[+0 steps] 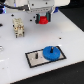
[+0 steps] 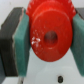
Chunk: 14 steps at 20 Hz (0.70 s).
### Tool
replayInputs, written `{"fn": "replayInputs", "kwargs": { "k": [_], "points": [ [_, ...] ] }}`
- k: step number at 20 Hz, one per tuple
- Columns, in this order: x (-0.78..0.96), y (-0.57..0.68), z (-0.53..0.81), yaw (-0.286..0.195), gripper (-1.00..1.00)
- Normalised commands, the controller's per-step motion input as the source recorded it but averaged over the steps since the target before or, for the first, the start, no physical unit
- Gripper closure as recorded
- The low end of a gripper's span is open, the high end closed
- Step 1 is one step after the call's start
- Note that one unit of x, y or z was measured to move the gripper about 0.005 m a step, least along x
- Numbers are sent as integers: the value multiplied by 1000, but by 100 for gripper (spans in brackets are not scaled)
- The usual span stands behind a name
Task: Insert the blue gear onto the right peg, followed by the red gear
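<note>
The blue gear point(image 1: 50, 52) lies flat on the grey, black-bordered plate point(image 1: 35, 60), at the end toward the exterior view's right. It covers the right peg, whose dark tip shows through its centre hole. The shorter pin point(image 1: 36, 55) stands bare at the plate's other end. My gripper point(image 1: 44, 21) hangs above the table behind the plate, shut on the red gear point(image 1: 44, 20). In the wrist view the red gear point(image 2: 50, 37) fills the gap of the gripper point(image 2: 49, 41), and a teal pad point(image 2: 21, 42) presses each side of its smooth hub.
A beige and white block-like fixture point(image 1: 19, 27) stands on the white table point(image 1: 70, 35) toward the exterior view's left. Small dark holes dot the table top. The table's front edge runs across the lower corners.
</note>
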Motion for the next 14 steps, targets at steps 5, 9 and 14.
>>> {"fn": "replayInputs", "kwargs": {
  "k": [5,9,14],
  "points": [
    [685,-37,463,0,100],
    [728,-32,473,0,100],
    [739,-16,460,0,100]
  ]
}}
